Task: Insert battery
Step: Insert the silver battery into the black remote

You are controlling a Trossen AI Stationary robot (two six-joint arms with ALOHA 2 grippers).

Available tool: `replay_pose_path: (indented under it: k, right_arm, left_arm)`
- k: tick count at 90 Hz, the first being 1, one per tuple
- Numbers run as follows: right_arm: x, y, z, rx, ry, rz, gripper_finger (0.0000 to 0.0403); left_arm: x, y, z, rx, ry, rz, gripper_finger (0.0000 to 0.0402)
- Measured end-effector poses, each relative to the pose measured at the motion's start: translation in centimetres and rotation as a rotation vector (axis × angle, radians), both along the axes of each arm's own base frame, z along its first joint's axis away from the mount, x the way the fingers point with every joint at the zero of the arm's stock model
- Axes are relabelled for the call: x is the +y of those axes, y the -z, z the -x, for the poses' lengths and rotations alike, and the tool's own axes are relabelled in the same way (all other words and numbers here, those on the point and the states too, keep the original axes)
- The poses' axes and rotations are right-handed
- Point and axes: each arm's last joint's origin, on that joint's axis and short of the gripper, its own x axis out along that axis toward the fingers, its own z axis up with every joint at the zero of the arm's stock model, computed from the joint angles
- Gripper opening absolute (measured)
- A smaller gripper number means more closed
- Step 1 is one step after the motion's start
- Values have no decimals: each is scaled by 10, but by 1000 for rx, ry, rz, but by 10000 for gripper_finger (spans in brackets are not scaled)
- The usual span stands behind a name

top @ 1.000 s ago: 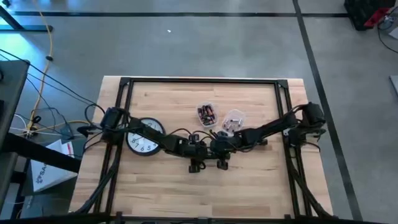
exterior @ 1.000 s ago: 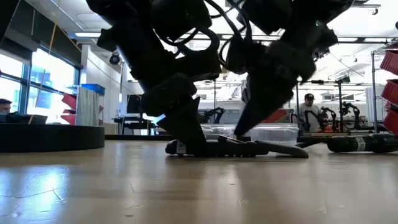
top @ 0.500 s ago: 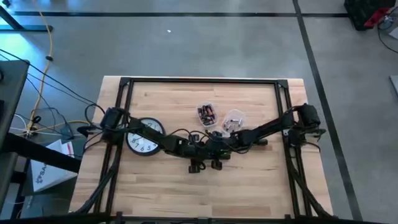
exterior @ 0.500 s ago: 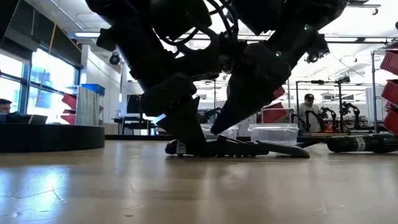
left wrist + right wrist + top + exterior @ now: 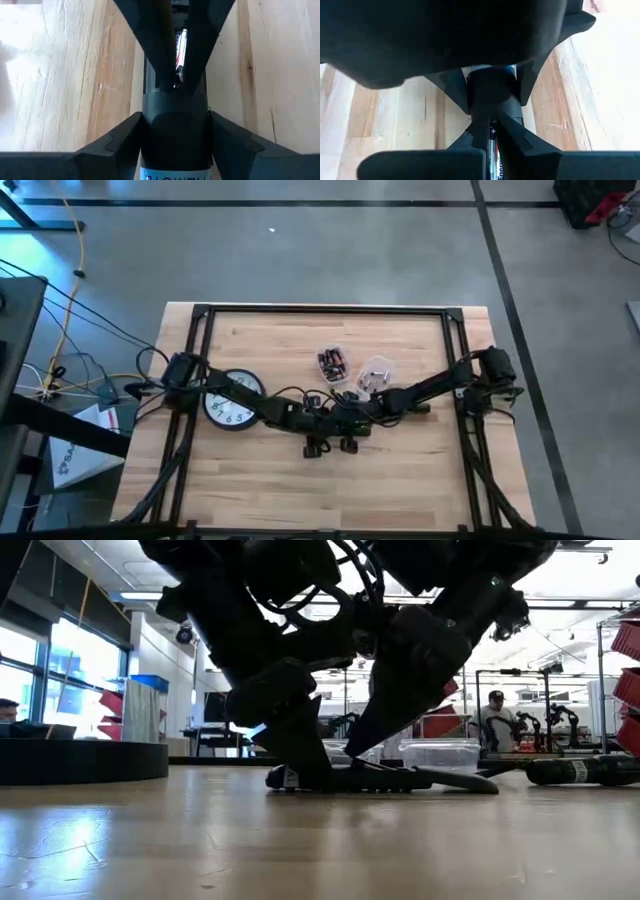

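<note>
At the middle of the table (image 5: 250,480), your two arms meet nose to nose, just in front of the two clear tubs. The left gripper (image 5: 318,420) comes in from the clock (image 5: 232,400) side, and the right gripper (image 5: 345,418) reaches in from the opposite side. Both are low, close to the wood.

From the left wrist view you see a battery (image 5: 180,47) lying between two dark fingers (image 5: 155,35), its silver body and printed label showing in the narrow gap. From the right wrist view the same battery (image 5: 493,150) sits under that arm's own closed fingertips, a plus mark facing up, so your right gripper looks pressed on it. Whether your left gripper is clenched or loose cannot be told.

The farther tub (image 5: 332,362) holds dark red cells; the other tub (image 5: 375,372) holds pale ones. In the low view, a person (image 5: 492,720) stands far behind the table.
</note>
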Motion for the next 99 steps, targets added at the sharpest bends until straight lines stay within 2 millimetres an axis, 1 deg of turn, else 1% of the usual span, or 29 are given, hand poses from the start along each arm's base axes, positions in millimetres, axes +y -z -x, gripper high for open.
replay_pose_path:
  k: [15,27,37,43,56,78,99]
  right_arm:
    - [1,1,1,15,-10,-26,1]
    - [2,-4,5,26,-19,-18,1]
    - [2,-17,3,-5,-19,1,1]
    - [2,-19,2,-22,-8,25,1]
    - [1,-17,-1,-53,28,48,1]
    - [4,-4,-7,-54,32,36,1]
    - [4,-2,-4,-14,28,41,1]
  left_arm:
    - [0,0,0,-1,-2,-2,186]
    - [0,0,0,-1,-6,-13,186]
    - [0,0,0,-2,-7,-15,186]
    - [0,0,0,-2,-7,-16,186]
    - [0,0,0,-3,-7,-16,186]
    - [0,0,0,-1,-6,-13,186]
    - [0,0,0,0,-5,-11,186]
